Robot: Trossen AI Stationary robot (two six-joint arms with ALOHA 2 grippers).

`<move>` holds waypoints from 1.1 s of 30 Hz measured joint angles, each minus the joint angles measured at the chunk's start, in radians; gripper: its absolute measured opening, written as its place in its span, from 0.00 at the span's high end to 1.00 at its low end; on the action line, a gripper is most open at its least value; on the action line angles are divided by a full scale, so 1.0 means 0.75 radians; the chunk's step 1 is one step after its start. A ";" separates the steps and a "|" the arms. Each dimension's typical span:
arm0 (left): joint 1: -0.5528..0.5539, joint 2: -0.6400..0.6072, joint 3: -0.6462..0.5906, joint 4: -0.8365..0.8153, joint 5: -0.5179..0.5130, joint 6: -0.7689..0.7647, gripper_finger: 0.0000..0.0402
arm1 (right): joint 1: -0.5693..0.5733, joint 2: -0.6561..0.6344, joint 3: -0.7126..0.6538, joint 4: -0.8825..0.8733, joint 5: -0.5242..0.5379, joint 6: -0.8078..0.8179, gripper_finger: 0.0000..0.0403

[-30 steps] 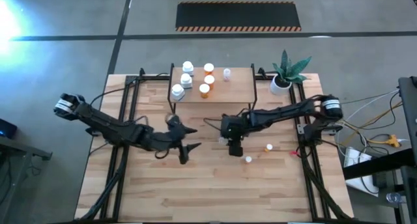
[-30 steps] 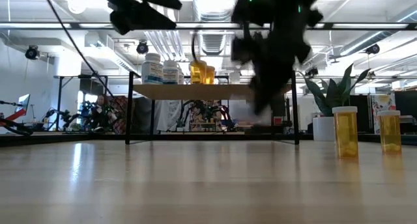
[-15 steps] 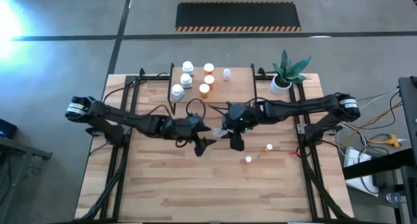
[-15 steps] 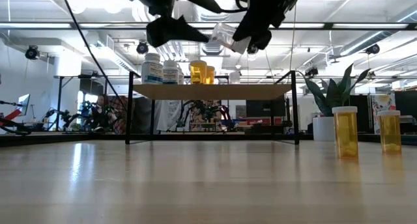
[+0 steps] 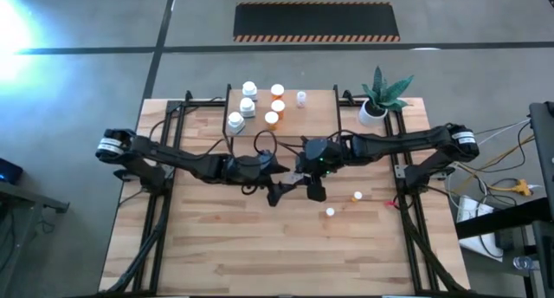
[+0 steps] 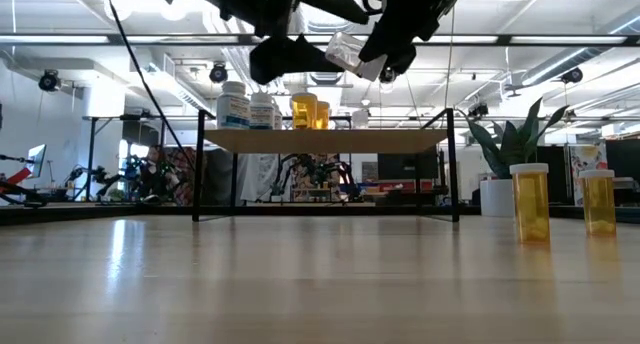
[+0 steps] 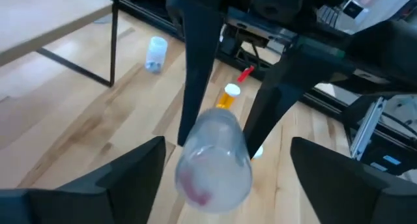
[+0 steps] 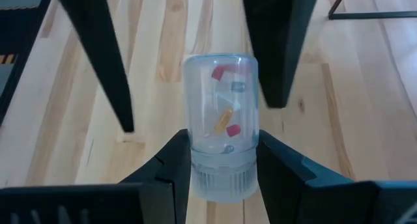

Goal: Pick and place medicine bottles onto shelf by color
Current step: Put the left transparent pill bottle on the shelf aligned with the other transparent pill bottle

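I am a two-armed robot at a wood-plank table (image 5: pixel 216 246), and both my arms reach toward the middle of it, meeting in the air above the boards.

My right gripper (image 8: pixel 223 160) pinches a small clear bottle (image 8: pixel 221 146) by its ribbed cap end, one finger on each side. Through the clear wall I can see a few small coloured pills. From table height the clear bottle (image 6: pixel 345 54) hangs tilted, high above the surface.

My left gripper (image 7: pixel 225 165) faces it from the other side. Its jaws are spread wide, one dark finger on each side of the bottle's round base, and neither finger touches the bottle.

From above, the two grippers meet just in front of the shelf (image 5: pixel 320 120), a low light-wood board on thin black legs at the far edge of the table. On the shelf stand three white bottles (image 5: pixel 247 106) at the left, three orange bottles (image 5: pixel 277 105) beside them, and one small pale bottle (image 5: pixel 301 98) a little to the right.

Two more orange bottles (image 6: pixel 530 202) stand upright on the table, well to the right of the grippers, near each other.

A potted plant (image 5: pixel 381 94) sits at the far right corner, just beside the shelf.
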 joint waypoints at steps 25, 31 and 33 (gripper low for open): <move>0.009 -0.083 -0.001 -0.003 0.070 0.002 0.70 | -0.035 -0.086 0.000 -0.189 -0.003 -0.001 0.43; 0.016 -0.136 -0.018 0.092 0.069 0.004 0.70 | -0.035 -0.356 -0.245 0.054 0.069 0.146 0.37; 0.017 -0.139 -0.018 0.164 0.069 0.008 0.70 | -0.017 -0.450 -0.366 0.286 0.076 0.240 0.38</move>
